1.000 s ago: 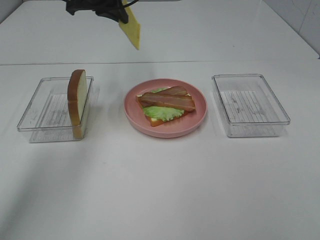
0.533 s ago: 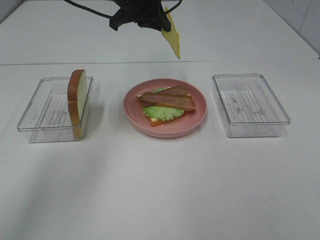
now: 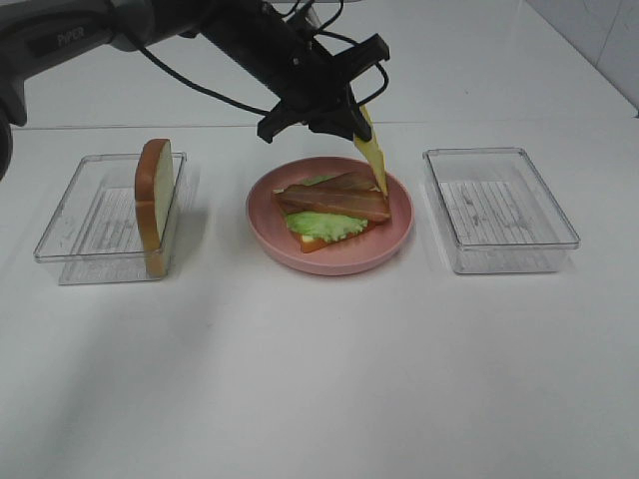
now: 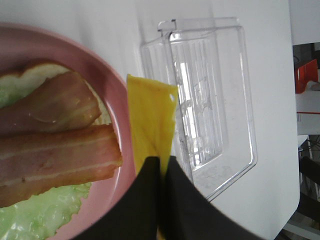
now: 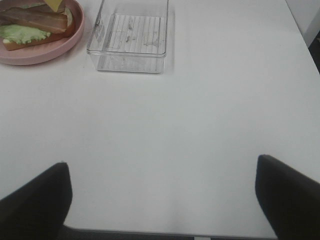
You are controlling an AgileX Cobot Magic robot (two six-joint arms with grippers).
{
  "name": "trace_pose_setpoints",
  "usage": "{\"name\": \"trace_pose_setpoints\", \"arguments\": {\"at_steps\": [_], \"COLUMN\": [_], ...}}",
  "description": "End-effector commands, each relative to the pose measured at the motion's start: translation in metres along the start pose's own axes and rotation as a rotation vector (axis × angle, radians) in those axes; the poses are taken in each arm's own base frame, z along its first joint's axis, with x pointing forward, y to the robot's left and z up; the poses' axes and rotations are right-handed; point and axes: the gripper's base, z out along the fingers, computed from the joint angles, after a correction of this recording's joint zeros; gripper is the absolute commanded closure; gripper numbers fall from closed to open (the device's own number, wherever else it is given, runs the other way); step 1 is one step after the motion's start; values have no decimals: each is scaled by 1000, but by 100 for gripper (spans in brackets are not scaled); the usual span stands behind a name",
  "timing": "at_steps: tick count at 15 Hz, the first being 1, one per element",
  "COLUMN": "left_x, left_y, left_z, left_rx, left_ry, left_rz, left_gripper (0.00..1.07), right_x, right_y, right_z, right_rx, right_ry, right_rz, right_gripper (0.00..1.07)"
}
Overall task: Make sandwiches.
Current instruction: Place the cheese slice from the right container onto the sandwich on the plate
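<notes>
On the pink plate [image 3: 329, 257] lies an open stack: a bread slice at the bottom, a green lettuce leaf [image 3: 324, 224] and brown bacon strips [image 3: 334, 198] on top. My left gripper [image 3: 349, 122] is shut on a yellow cheese slice [image 3: 373, 163]. The slice hangs on edge over the plate's far right rim. The left wrist view shows the cheese [image 4: 150, 112] pinched between the dark fingers [image 4: 145, 200], beside the bacon [image 4: 60, 150]. A second bread slice [image 3: 153, 205] stands upright in the left tray. My right gripper [image 5: 161, 165] is open over bare table, holding nothing.
A clear plastic tray [image 3: 70, 232] on the left holds the upright bread. A second clear tray [image 3: 499, 210] stands empty right of the plate, and the right wrist view shows that tray [image 5: 130, 35] as well. The left arm and its cable span the space above the plate.
My left arm has swung right and come down from the far edge, carrying the cheese to just above the plate's right side. The right gripper has not moved.
</notes>
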Motion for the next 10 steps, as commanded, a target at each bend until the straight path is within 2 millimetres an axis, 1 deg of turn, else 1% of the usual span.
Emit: {"name": "trace_pose_setpoints", "arguments": {"at_steps": [1, 2, 3, 5, 6, 9, 10], "left_x": [8, 11, 11, 11, 11, 9, 7], "left_y": [5, 12, 14, 25, 27, 28, 27], "left_z": [11, 13, 13, 11, 10, 10, 11], "left_rx": [-11, -68, -91, -214, -240, -248, -242], "left_ry": [67, 92, 92, 100, 96, 79, 59], "left_rz": [-18, -29, -31, -20, -6, 6, 8], "left_gripper": [107, 107, 107, 107, 107, 107, 104], "right_x": [2, 2, 2, 2, 2, 2, 2], "right_y": [0, 0, 0, 0, 0, 0, 0], "right_z": [-2, -2, -2, -2, -2, -2, -2], "right_rx": [6, 6, 6, 6, 6, 6, 6], "right_ry": [-37, -37, -37, -37, -37, -37, -37], "right_rz": [-8, -8, -8, -8, -8, -8, -8], "right_gripper": [11, 11, 11, 11, 11, 11, 11]}}
